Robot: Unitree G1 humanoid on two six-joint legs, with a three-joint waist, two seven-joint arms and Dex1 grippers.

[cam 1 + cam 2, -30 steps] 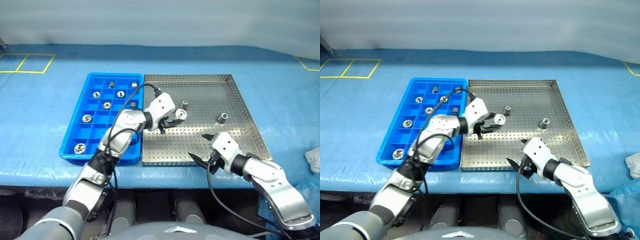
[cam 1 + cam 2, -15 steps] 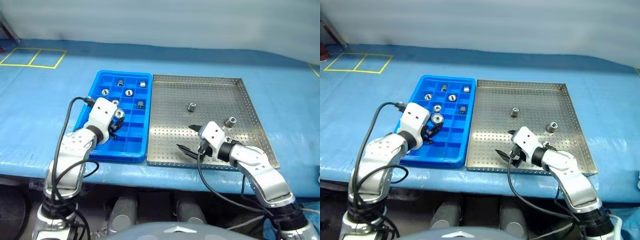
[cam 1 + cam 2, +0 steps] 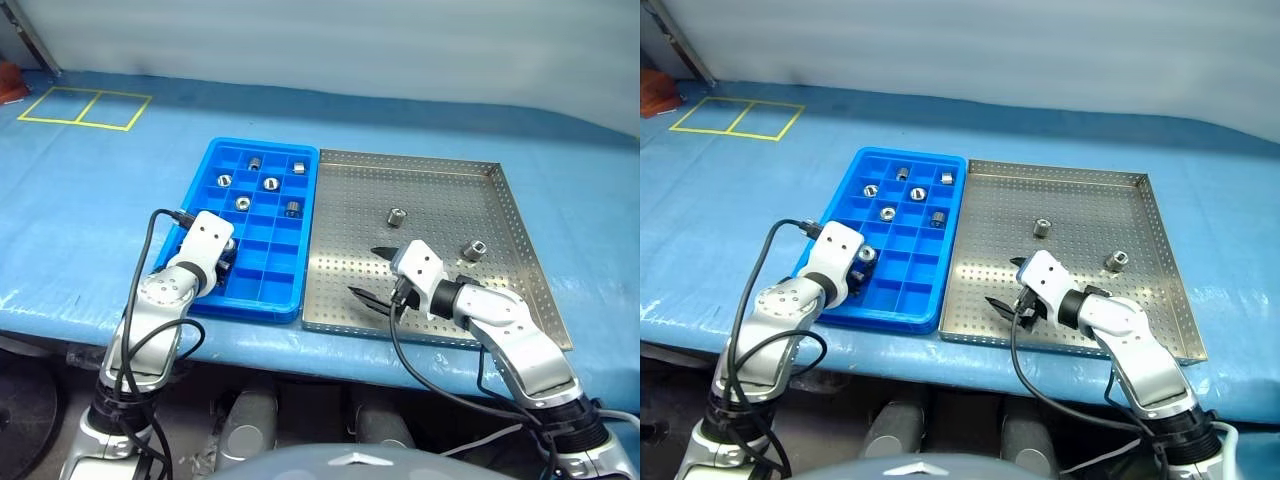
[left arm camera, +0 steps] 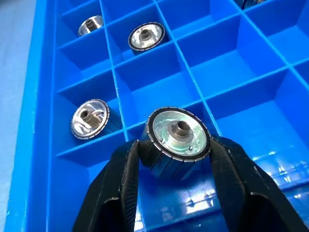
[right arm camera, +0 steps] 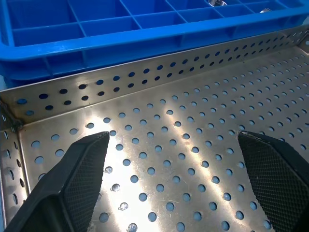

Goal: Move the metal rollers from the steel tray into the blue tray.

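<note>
The blue tray (image 3: 205,300) lies left of the steel tray (image 3: 440,190), with their rims touching. My left gripper (image 3: 226,262) hangs low over the blue tray's near left compartments. It is shut on a metal roller (image 4: 178,140), whose sides touch both fingers (image 4: 123,183). Several more rollers sit in the blue tray's far cells (image 3: 270,183), three of them close by in the left wrist view (image 4: 89,118). Two rollers (image 3: 397,215) (image 3: 474,250) stay on the steel tray. My right gripper (image 3: 371,275) is open above that tray's near left part, holding nothing.
Both trays rest on a table under a blue cover (image 3: 100,220), whose front edge runs just below them. Yellow tape squares (image 3: 85,105) mark the far left. My left arm's black cable (image 3: 150,250) loops beside the blue tray.
My left arm carried the roller from the steel tray leftward to the blue tray, then lowered it toward a near cell. The right gripper stayed open and edged slightly left. The camera turned.
</note>
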